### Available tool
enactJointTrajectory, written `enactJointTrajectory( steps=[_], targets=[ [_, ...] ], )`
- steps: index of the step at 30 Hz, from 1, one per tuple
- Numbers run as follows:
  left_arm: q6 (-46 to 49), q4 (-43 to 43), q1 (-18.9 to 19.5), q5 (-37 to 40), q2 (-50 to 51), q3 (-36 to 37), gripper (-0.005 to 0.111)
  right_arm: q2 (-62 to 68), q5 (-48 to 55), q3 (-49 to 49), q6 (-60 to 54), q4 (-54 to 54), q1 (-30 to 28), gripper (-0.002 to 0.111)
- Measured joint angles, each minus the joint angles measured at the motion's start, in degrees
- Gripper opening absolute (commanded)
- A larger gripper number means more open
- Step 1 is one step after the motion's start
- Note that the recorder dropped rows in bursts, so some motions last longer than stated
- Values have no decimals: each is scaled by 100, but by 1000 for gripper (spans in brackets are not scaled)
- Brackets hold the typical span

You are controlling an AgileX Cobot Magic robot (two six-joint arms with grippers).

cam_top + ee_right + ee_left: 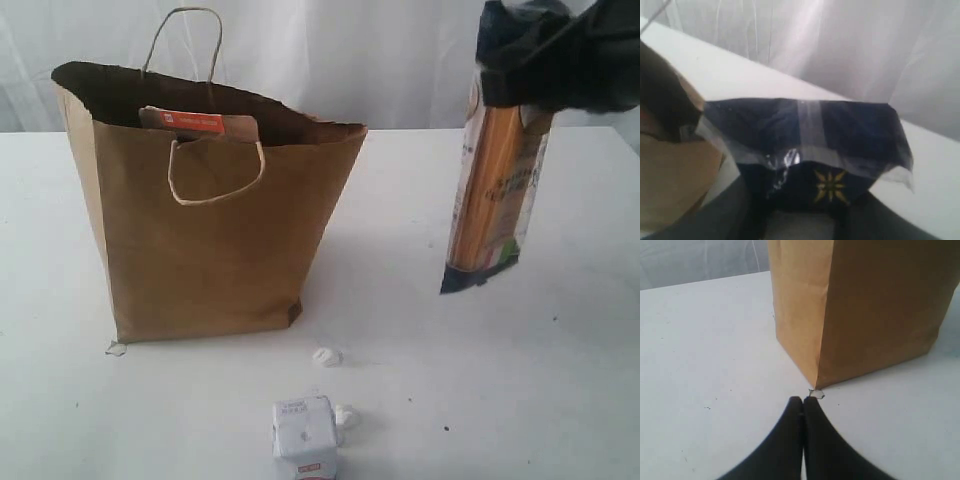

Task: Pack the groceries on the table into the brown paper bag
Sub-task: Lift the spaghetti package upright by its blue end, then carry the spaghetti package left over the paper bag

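The right gripper [530, 80] is pinching the spaghetti packet [495, 200], the pouch [200, 123] is sitting in the bag [210, 260], and the bottom carton [305, 440] is waiting.

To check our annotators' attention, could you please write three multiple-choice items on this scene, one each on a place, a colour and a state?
1. Where is the white carton? A inside the brown paper bag; B on the table, nearer the camera than the bag; C behind the bag.
2. What colour is the label on the pouch showing in the bag's mouth? A green; B orange; C blue.
3. How is the spaghetti packet? A lying flat on the table; B tucked in the bag; C held upright at its top by the right gripper.
Answers: 1 B, it stands on bare tabletop in the exterior view's foreground; 2 B, an orange strip tops the pouch; 3 C, dark jaws clamp the packet's top edge.
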Motion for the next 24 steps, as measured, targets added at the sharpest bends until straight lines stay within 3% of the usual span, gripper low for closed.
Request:
enactJointTrajectory(
  steps=[11, 24],
  targets=[
    [0, 0, 0, 0, 0, 0, 0, -565, -1426, -404, 16, 370, 24, 0],
    [0, 0, 0, 0, 0, 0, 0, 32, -1620, -1911, 5, 414, 1436, 0]
  ],
)
